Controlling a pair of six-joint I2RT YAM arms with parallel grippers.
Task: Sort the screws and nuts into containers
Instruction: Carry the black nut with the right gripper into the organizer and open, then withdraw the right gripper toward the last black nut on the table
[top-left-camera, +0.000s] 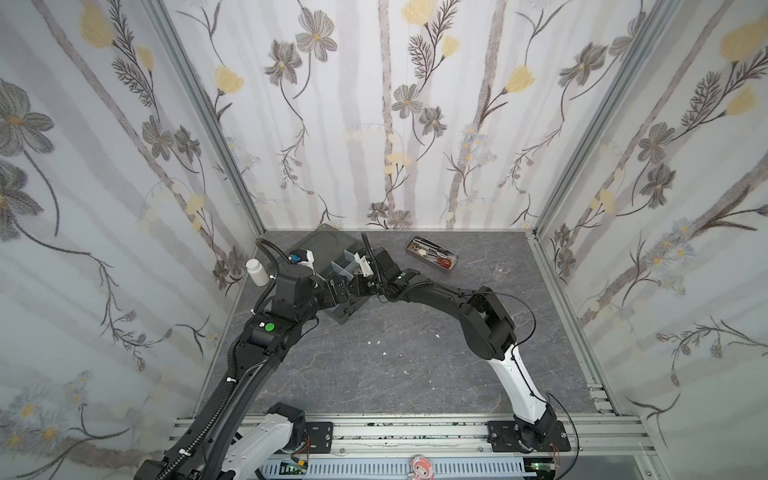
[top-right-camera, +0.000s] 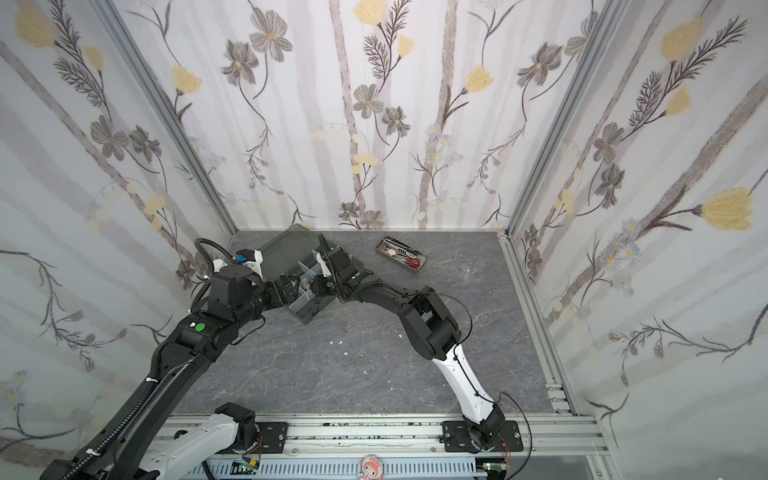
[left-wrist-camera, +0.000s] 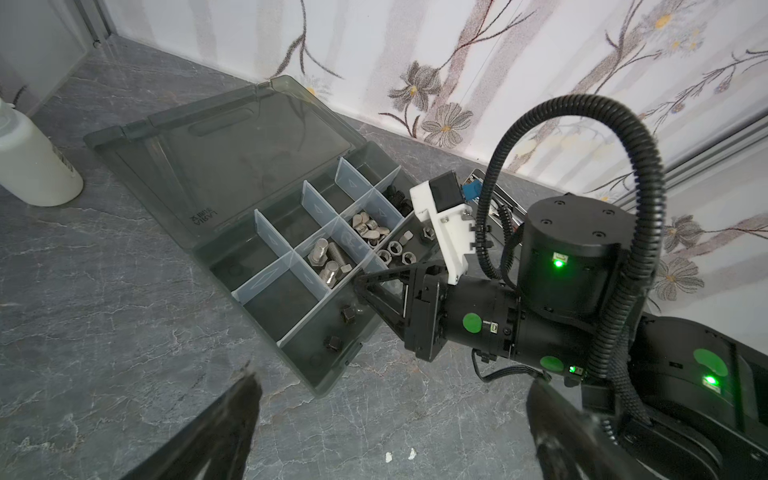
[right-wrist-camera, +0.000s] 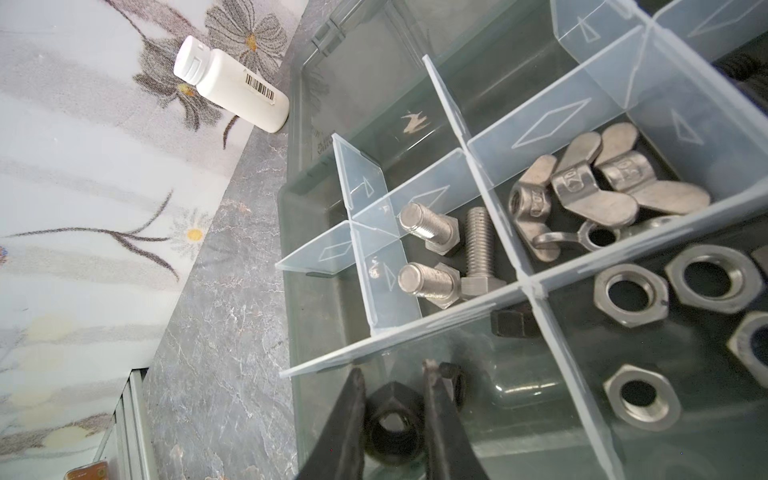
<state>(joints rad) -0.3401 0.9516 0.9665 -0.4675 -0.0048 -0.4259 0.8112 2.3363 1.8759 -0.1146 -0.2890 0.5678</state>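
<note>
The grey marbled tabletop (top-left-camera: 415, 365) bears an organizer box (left-wrist-camera: 336, 370), white bottle (top-left-camera: 257, 272), metal tin (top-left-camera: 426, 260), clear cup (top-left-camera: 501, 271) and white scraps (top-left-camera: 378, 342).

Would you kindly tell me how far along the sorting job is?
Done: silver bolts, wing nuts and silver hex nuts lie in separate compartments. In hand: the right pincer grips a black nut over a compartment. Remaining: releasing it; I see no loose pieces outside the organizer box.

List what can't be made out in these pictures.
Left wrist view: black parts at one end of the box sit half behind the camera mount; screws or nuts unclear.
Top views: tin contents too small.
Right wrist view: fingers of the right gripper hide whether the black nut between them rests on the box floor.
</note>
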